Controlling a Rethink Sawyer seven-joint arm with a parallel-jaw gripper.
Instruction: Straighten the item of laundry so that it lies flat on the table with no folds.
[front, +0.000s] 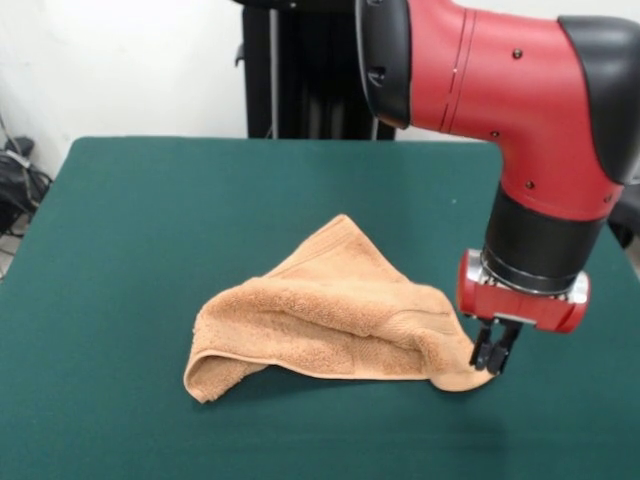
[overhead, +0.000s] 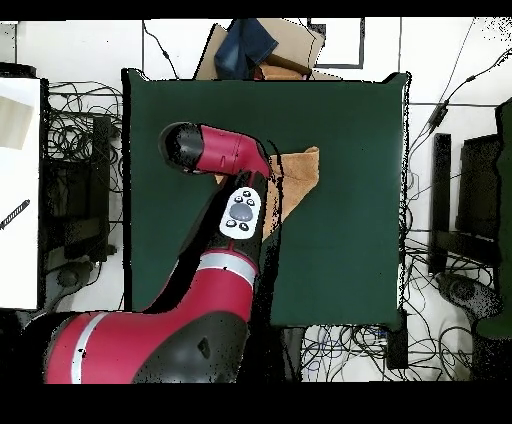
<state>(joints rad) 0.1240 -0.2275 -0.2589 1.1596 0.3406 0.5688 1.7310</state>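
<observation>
The peach-orange towel (front: 330, 320) lies bunched and folded over on the green table (front: 180, 210), near the middle in the front view. One hemmed corner points toward the far side, and a rolled fold hangs open at the left end. My gripper (front: 494, 357) stands low over the table at the towel's right corner, with its fingers shut on that corner. In the overhead view the towel (overhead: 300, 172) shows partly beside the red arm (overhead: 215, 150), which hides the gripper and the rest of the cloth. The table (overhead: 350, 250) is far larger than the towel.
The robot's black pedestal (front: 300, 70) stands behind the table's far edge. In the overhead view a cardboard box with blue cloth (overhead: 262, 48) sits beyond the table's top edge. Cables (overhead: 80, 150) lie on the floor on both sides.
</observation>
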